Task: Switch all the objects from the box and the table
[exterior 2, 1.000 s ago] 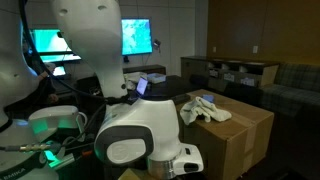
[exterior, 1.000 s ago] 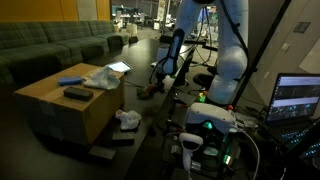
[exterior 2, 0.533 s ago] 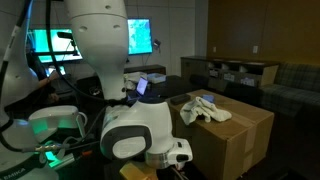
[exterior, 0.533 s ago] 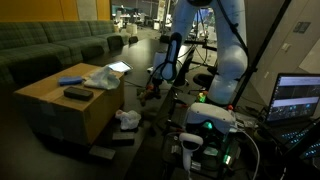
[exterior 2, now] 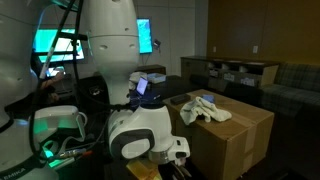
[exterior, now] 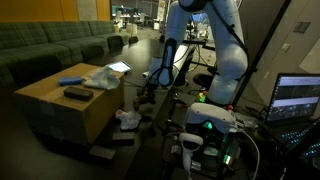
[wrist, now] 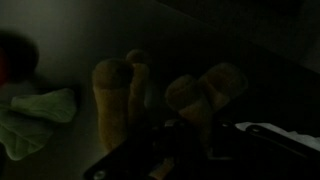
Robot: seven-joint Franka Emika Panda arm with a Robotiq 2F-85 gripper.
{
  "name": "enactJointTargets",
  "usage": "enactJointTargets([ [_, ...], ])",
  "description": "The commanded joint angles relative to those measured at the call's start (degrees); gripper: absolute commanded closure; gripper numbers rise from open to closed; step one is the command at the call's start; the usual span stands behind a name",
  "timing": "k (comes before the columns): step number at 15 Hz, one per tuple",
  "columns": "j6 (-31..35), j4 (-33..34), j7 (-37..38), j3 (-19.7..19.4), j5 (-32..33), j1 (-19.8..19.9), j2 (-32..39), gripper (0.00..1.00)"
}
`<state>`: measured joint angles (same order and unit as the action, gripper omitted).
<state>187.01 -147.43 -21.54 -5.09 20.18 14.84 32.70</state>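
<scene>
A cardboard box [exterior: 62, 108] stands in front of the arm and also shows in the other exterior view [exterior 2: 238, 130]. On its top lie a blue flat item [exterior: 70, 80], a black item [exterior: 77, 93] and a white cloth [exterior: 103, 76] [exterior 2: 200, 108]. My gripper [exterior: 148, 90] hangs low to the right of the box, over a dark surface. The wrist view is very dark. It shows a tan plush toy [wrist: 120, 95] held in the jaws, a green cloth-like thing [wrist: 35, 115] and something red [wrist: 12, 60] at the left. The fingers are too dark to read.
A white crumpled thing [exterior: 128, 119] lies low beside the box. A green sofa [exterior: 50, 45] runs behind it. An open laptop [exterior: 298, 98] sits at the right. The robot's base [exterior 2: 145, 135] and lit monitors [exterior 2: 55, 42] fill much of an exterior view.
The arm has swung lower and toward the box, bringing the gripper down closer to the dark surface. The things on the box have not moved.
</scene>
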Motion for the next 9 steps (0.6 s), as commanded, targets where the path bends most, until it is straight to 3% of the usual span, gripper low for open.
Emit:
enactJointTargets([
  [1, 4.0, 2.3, 2.0, -0.9, -2.3, -2.6, 3.2, 0.91],
  [9, 7.5, 7.6, 5.4, -6.0, -8.2, -8.2, 9.0, 0.91],
])
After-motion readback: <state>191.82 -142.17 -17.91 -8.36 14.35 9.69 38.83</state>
